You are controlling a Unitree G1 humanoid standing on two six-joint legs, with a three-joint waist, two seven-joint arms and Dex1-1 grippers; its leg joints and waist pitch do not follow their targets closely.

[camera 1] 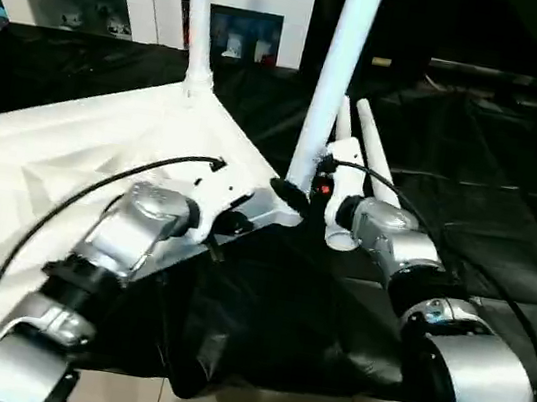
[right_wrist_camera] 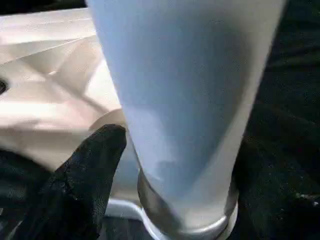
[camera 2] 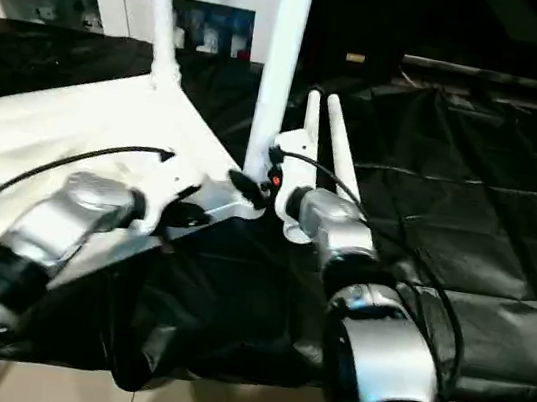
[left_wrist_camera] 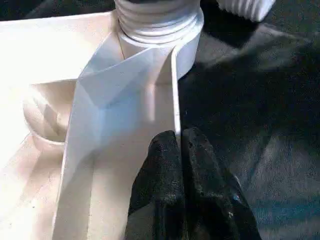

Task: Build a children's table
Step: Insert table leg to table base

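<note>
Left gripper [left_wrist_camera: 181, 150]: jaws closed, holding the tabletop [camera 1: 39, 177] rim.
Right gripper [camera 1: 302, 194]: jaws apart around upright leg [camera 1: 337, 70].
Handling: light, stiff, slick plastic; grip low.

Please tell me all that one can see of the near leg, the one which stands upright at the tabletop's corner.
The near leg is a long white tube of smooth plastic, standing nearly upright. Its ribbed, screw-like foot sits in the round socket at the near corner of the upturned tabletop. The right gripper is at its base, one black finger beside the tube. The left gripper, shut, holds the tabletop's rim just below the socket.
</note>
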